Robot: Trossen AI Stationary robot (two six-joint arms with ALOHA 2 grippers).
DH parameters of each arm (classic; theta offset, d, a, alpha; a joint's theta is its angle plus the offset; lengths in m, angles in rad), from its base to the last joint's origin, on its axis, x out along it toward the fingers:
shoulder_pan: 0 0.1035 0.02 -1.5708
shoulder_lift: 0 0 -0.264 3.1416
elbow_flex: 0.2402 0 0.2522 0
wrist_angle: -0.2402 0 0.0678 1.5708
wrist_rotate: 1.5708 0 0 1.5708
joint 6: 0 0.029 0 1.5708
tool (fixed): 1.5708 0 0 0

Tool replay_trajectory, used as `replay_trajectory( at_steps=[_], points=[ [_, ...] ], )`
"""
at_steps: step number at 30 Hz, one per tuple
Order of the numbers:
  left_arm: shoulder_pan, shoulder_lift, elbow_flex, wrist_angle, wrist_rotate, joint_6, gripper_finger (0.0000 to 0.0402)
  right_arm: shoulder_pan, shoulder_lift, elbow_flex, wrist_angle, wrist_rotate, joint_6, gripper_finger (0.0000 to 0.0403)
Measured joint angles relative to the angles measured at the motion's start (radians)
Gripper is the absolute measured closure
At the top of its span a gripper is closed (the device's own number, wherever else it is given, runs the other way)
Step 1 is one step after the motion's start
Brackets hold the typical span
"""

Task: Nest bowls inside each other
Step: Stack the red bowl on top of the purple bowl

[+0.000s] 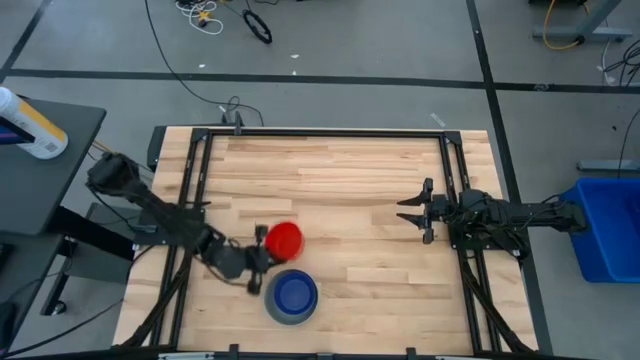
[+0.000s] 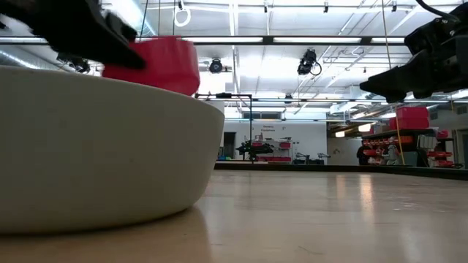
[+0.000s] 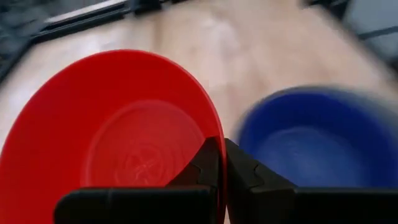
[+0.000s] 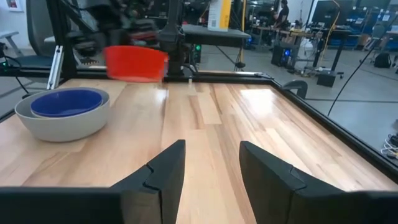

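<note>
A red bowl hangs above the table near its near-left part, with my left gripper shut on its rim. Just toward the near edge a dark blue bowl sits nested inside a pale grey bowl, which rests by its base on the wood. In the low view the grey bowl fills the left and the red bowl shows above it. My right gripper waits open over the table's right side. My left gripper pinches the red bowl's rim, one finger inside the bowl and one outside. The fingers come slanting down from the table's left. The bowl is lifted clear of the table, open side up and roughly level.
Black frame rails border the wooden table. Bare wood lies between the bowls and my right gripper. A blue bin stands off the table's right side.
</note>
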Motion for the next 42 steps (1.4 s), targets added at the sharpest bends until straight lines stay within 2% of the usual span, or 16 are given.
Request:
replay_trajectory(
  at_steps=[6, 15, 23, 27, 32, 38, 42],
  points=[
    [-0.113, 0.103, 0.135, -0.088, 0.012, -0.044, 0.0395, 0.0, 0.0, 0.0, 0.002, 0.003, 0.014, 0.0246],
    [-0.13, 0.301, 0.314, -0.127, 0.099, 0.009, 0.0396, 0.0, 0.0, 0.0, 0.003, 0.01, 0.054, 0.0242],
    [-0.115, 0.336, 0.332, -0.221, 0.167, -0.081, 0.0396, 0.0, 0.0, 0.0, 0.002, 0.01, 0.054, 0.0244],
    [-0.108, 0.336, 0.332, -0.253, 0.252, -0.12, 0.0396, 0.0, 0.0, 0.0, 0.003, 0.01, 0.053, 0.0247],
    [-0.102, 0.336, 0.332, -0.283, 0.312, -0.136, 0.0396, 0.0, 0.0, 0.0, 0.002, 0.01, 0.053, 0.0243],
    [-0.102, 0.335, 0.332, -0.284, 0.323, -0.141, 0.0396, 0.0, 0.0, 0.0, 0.003, 0.01, 0.053, 0.024],
    [-0.102, 0.335, 0.332, -0.279, 0.336, -0.121, 0.036, 0.0, 0.0, 0.0, 0.003, 0.01, 0.053, 0.0244]
  ],
)
